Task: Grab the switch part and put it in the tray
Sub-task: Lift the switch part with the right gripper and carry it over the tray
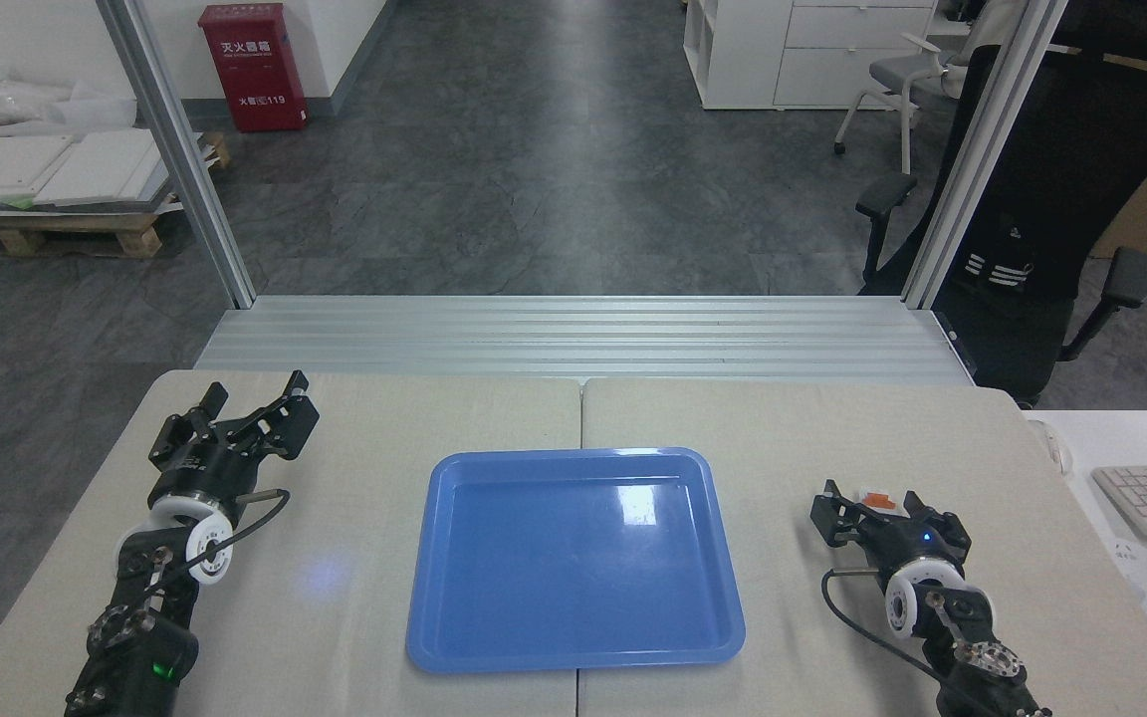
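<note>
The right end effector (875, 510) sits low over the bench (793, 428), fingers spread, with the switch (874, 497) lying between them; whether they grip it I cannot tell. The tray (573, 652) lies to its left. The left end effector (253, 396) rests open and empty.

Left gripper (253, 410) fingers spread, right gripper (875, 506) fingers apart

You see the switch part (873, 497), only its white body and orange tab showing, right of the empty glossy blue tray (573, 558), well apart.
</note>
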Tool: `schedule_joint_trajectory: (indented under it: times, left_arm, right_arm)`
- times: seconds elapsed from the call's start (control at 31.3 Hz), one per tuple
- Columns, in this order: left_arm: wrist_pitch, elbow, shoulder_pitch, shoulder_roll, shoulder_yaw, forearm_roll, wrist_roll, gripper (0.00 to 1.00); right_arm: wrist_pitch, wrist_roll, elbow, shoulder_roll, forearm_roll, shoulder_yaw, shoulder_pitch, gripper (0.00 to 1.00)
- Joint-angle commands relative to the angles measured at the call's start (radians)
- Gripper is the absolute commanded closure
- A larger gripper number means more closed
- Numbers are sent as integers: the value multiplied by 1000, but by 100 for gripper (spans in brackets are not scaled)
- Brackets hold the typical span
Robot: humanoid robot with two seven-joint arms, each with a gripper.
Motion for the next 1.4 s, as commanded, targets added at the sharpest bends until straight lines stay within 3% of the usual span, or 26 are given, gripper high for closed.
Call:
schedule_joint_trajectory:
  times: [0.0,0.13,0.19,0.32,0.41,0.54,0.67,0.8,0.86,1.02,1.37]
  left_arm:
    - [0,0,0,0,0,0,0,0]
    - [0,0,0,0,0,0,0,0]
    - [0,0,0,0,0,0,0,0]
    - [0,0,0,0,0,0,0,0]
    - [0,0,0,0,0,0,0,0]
    - [0,0,0,0,0,0,0,0]
    - [0,0,0,0,0,0,0,0]
    - [0,0,0,0,0,0,0,0]
    - [0,0,0,0,0,0,0,0]
    - [0,0,0,0,0,0,0,0]
    - [0,0,0,0,0,0,0,0]
  right_arm:
    - [0,5,20,15,29,2,0,10]
    - [-3,13,21,24,53,9,7,42]
    - [-6,13,9,32,72,25,20,71]
    - [29,16,10,33,99,28,24,78]
    - [44,15,9,38,93,19,24,100]
    - [46,4,-35,41,73,5,23,100]
    - [44,13,-176,40,36,-38,21,100]
    - [49,85,-287,41,58,2,9,100]
    - [76,128,-316,69,93,86,-21,100]
    - [109,197,-352,130,139,245,-35,100]
    - [63,265,-321,221,210,332,49,100]
